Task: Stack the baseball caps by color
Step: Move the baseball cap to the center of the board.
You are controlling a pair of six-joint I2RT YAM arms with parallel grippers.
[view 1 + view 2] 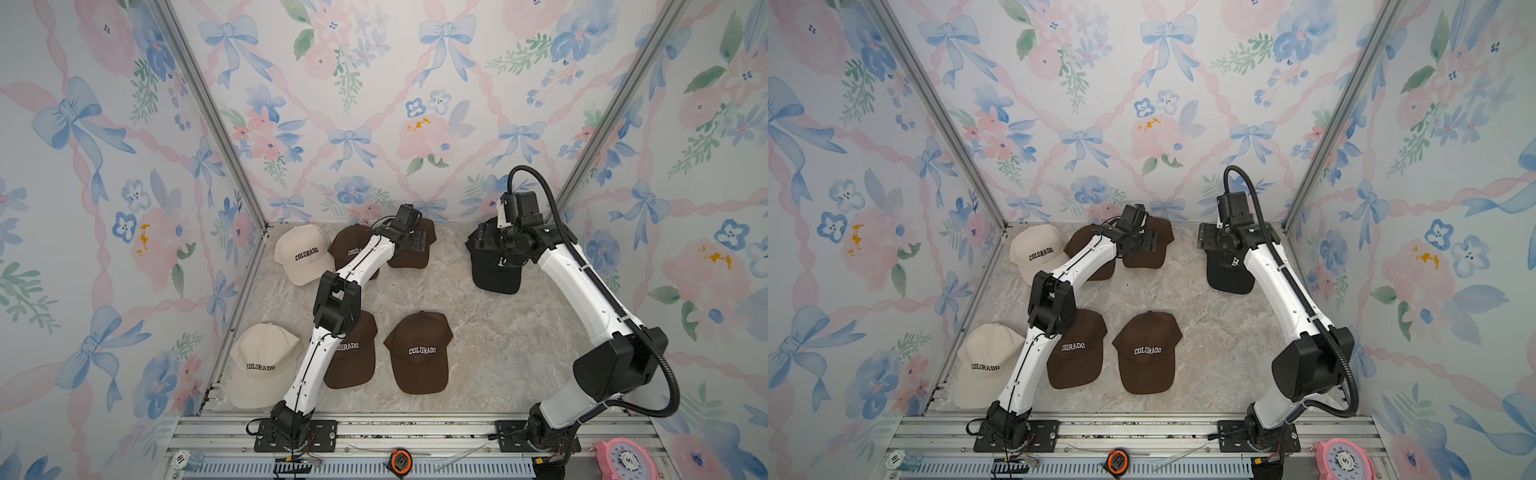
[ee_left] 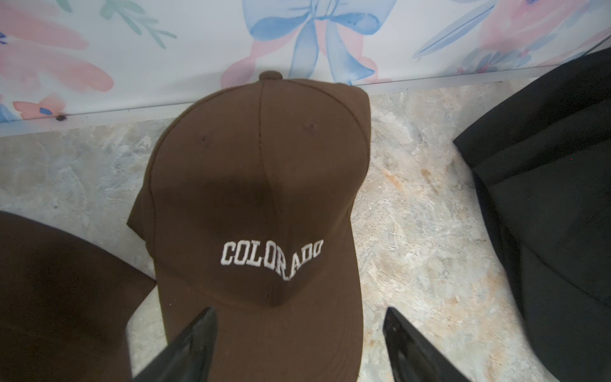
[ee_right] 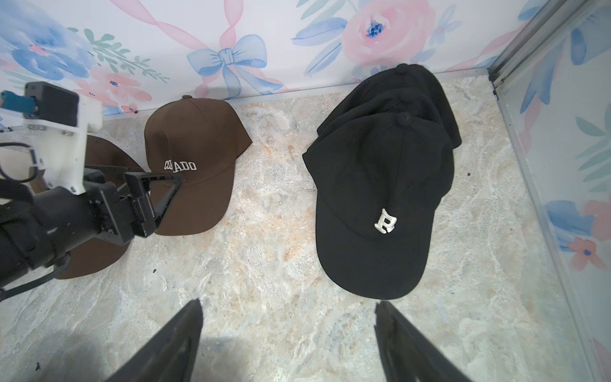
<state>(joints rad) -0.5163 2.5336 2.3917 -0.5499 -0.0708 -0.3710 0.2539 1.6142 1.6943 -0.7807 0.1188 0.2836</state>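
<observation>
The left gripper [image 2: 299, 312] hung with jaws apart, one finger [image 2: 195, 344] over the brim of a brown cap [image 2: 258, 185] lying near, left of the black stack [image 3: 380, 198]. The right gripper [image 3: 287, 302] was parted too, empty, above bare table [image 3: 264, 264] beside that stack. A cream cap [image 1: 303, 253] lay farther left of it

Black caps [image 3: 380, 198]: matt cloth, faintly fuzzy; raised white stitched "R".
Brown cap [image 2: 258, 185], just beside the black caps: matt woven cloth, smooth, visible seams; raised white embroidered lettering.
Cream caps [image 1: 303, 253]: matt cloth; dark stitched lettering.
Table [image 2: 413, 215]: marble-look surface, mottled, soft satin sheen.
Walls [image 1: 374, 104]: smooth matt sheet, printed with watercolour-style flowers and bows.
Frame rails [image 1: 208, 104]: bare brushed metal.
Arm shells [image 1: 365, 257]: glossy white plastic; matt black joints.
Left gripper fingers [image 2: 195, 344]: matt black plastic.
</observation>
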